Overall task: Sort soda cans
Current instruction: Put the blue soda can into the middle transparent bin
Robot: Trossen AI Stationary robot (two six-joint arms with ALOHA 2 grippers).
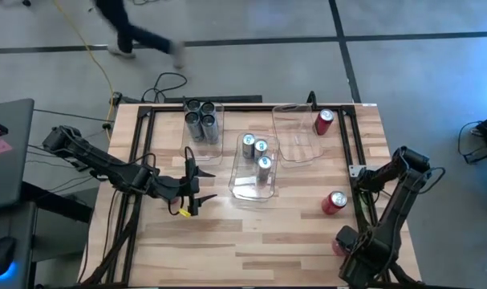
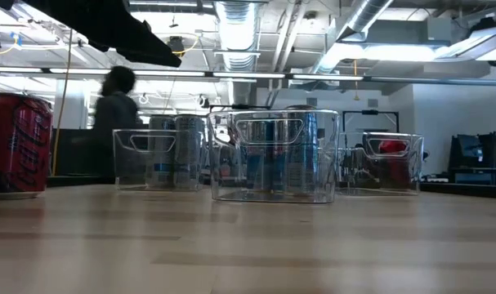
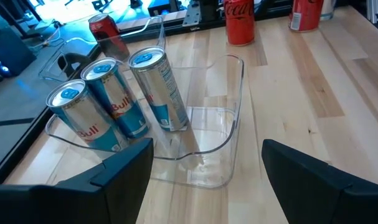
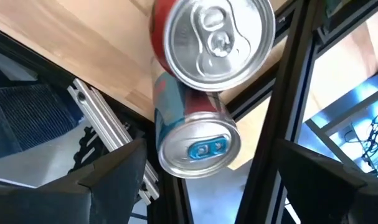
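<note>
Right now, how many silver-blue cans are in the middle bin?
3, all upright in the middle bin: two side by side, and the third just in front. None look hidden.

Three clear bins (image 1: 295,148), four dark cans (image 1: 201,120), four silver-blue cans (image 1: 257,152), three red cans (image 1: 333,202).
</note>
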